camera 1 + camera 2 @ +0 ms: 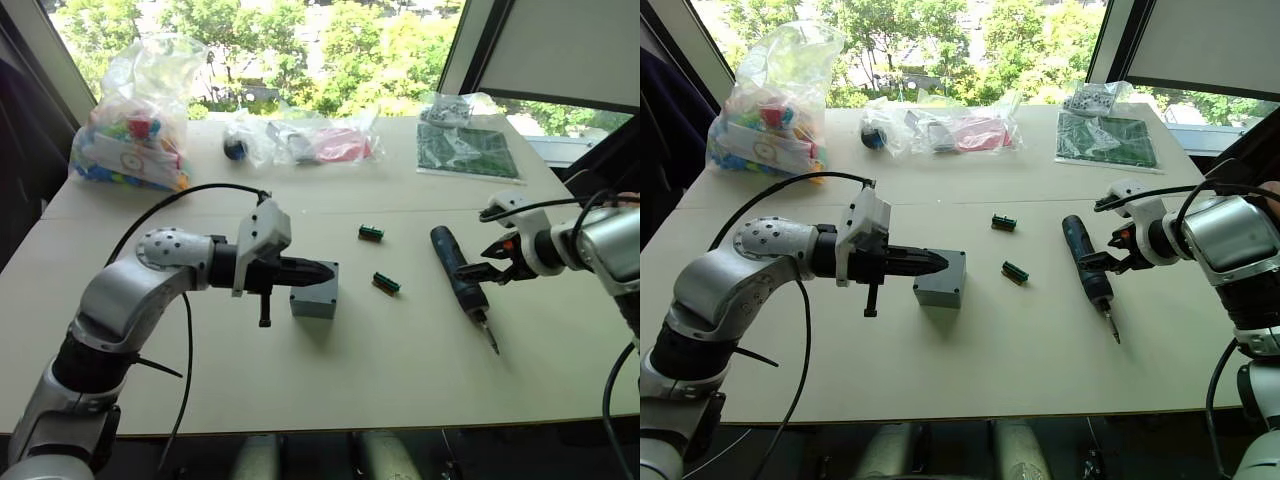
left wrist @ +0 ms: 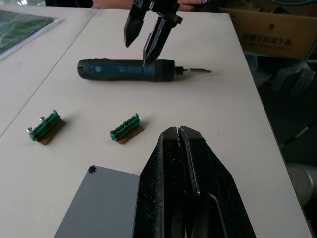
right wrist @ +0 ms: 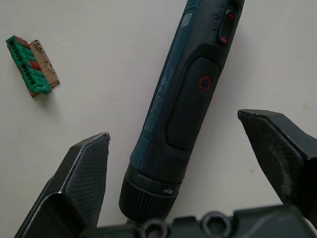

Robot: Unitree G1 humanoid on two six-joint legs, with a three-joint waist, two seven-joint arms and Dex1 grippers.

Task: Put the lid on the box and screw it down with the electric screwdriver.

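lying on the pale table point(image 1: 420, 370), the electric screwdriver point(image 1: 459, 273) points its thin metal bit toward the near edge, and the right gripper point(image 1: 482, 269) hangs right at its slim dark body with its two black fingers spread wide. from the right wrist view the tool's barrel sits between the two open fingertips point(image 3: 86, 163), nearer the one on the green-block side, and neither is clearly touching it. the red power mark on the grip faces up.

over on the other side, the left gripper point(image 1: 322, 271) has its fingers pressed together into one dark point, reaching out level above the top of the box point(image 1: 314, 296). the box is a small grey square block standing on the table well apart from the screwdriver. its flat grey top with a screw hole in the corner could be the lid point(image 2: 99, 203) already seated, though i cannot tell for sure.

between box and screwdriver lie two little green-and-red blocks point(image 1: 386, 283), one nearer the far side point(image 1: 371, 233).

at the back of the table sit a clear bag of coloured bits point(image 1: 135, 120), more plastic bags point(image 1: 310, 140), and a green board in a sleeve point(image 1: 468, 152). beyond is a window full of sunlit trees point(image 1: 300, 40).
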